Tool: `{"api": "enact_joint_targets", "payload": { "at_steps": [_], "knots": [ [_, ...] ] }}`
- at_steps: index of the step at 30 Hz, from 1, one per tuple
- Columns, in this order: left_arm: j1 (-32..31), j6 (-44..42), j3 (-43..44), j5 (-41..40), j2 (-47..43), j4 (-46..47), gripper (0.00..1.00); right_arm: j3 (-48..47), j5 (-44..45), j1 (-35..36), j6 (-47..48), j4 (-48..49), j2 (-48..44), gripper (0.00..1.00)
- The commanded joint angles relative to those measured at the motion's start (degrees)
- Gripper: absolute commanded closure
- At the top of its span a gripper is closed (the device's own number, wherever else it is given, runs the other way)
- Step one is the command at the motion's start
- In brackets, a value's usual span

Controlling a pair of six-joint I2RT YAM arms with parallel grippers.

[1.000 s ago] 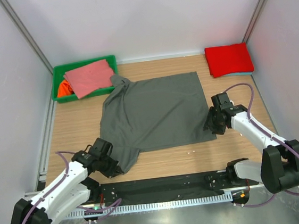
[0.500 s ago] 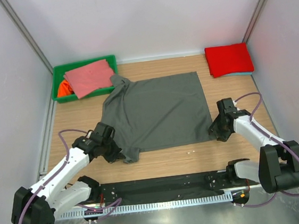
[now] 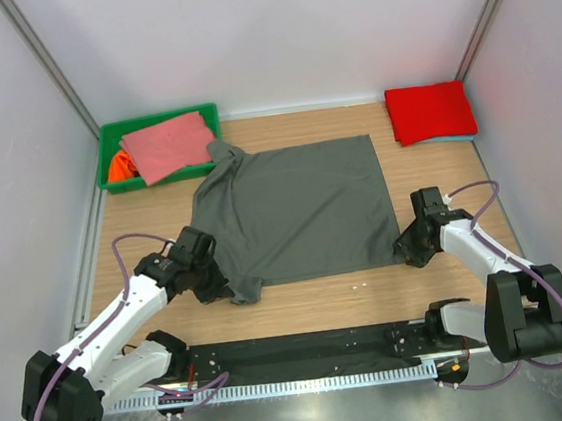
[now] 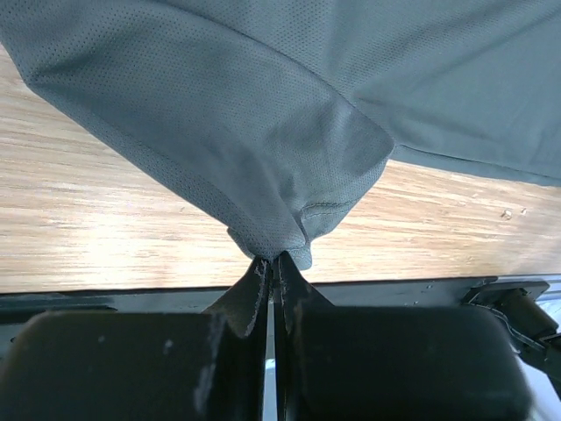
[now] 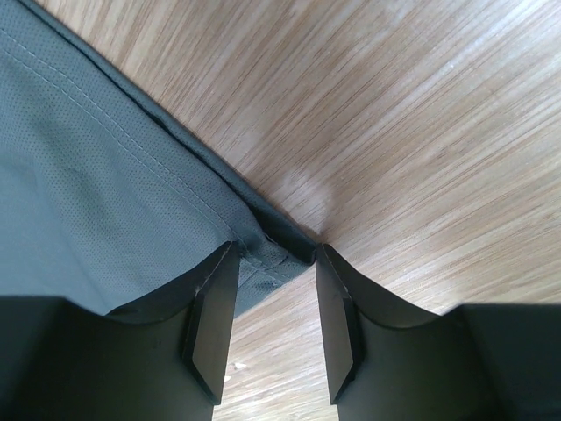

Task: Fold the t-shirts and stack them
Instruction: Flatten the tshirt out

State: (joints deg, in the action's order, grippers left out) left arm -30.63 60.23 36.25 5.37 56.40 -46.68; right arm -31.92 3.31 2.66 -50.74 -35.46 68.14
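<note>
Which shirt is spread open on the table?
The central dark grey t-shirt; the red t-shirt lies folded far right, the pink t-shirt rests on the green bin.

Table: light wood-grain top, matt finish, with the grain running left to right. White panel walls close off the far, left and right sides. Their surfaces are plain and evenly lit, and shadows on the table are soft. Grey metal posts stand at both far corners. A metal rail runs along the table's left edge. A black strip lines the near edge, with a brushed metal sheet on its near side.
</note>
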Motion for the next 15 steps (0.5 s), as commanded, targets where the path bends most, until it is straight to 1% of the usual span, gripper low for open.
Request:
{"api": "enact_joint_targets", "payload": {
  "at_steps": [1, 3, 5, 7, 8, 10, 11, 12, 13, 15],
  "knots": [
    [-0.13, -2.48, 2.86, -0.88, 0.55, -0.61, 1.00, 1.68, -0.94, -0.19, -3.75, 0.66, -0.46, 0.54],
    [-0.13, -2.74, 3.12, -0.71, 0.73, -0.61, 1.00, 2.12, -0.32, -0.19, -4.97, 0.92, -0.20, 0.54],
    [-0.13, -3.18, 3.65, -0.79, 0.99, -0.78, 1.00, 2.30, -0.32, -0.19, -5.51, 1.18, 0.24, 0.57],
    [-0.13, -3.53, 4.26, -1.32, 0.90, -1.40, 1.00, 2.65, -0.15, -0.19, -6.21, 1.27, 0.50, 0.62],
    [-0.13, -3.80, 4.88, -2.02, 0.73, -2.01, 1.00, 2.65, 0.20, -0.19, -6.39, 1.27, 0.50, 0.70],
    [-0.04, -4.15, 5.58, -2.64, 0.38, -2.72, 1.00, 2.57, 0.82, -0.19, -5.87, 0.84, 0.15, 0.79],
    [-0.04, -4.67, 6.02, -2.99, -0.15, -3.68, 1.00, 2.39, 0.91, -0.19, -5.34, 0.66, -0.11, 0.89],
    [0.31, -5.11, 7.50, -4.21, -0.41, -4.47, 1.00, 2.13, 1.43, -0.19, -4.81, 0.05, -0.29, 0.93],
    [0.57, -5.55, 8.48, -4.92, -0.76, -5.35, 1.00, 1.00, 1.96, -0.19, -3.15, -0.31, -0.90, 0.99],
    [2.06, -7.74, 12.24, -8.51, -1.81, -8.16, 1.00, -0.68, 3.10, -0.19, -1.21, -1.97, -1.43, 0.99]
  ]
}}
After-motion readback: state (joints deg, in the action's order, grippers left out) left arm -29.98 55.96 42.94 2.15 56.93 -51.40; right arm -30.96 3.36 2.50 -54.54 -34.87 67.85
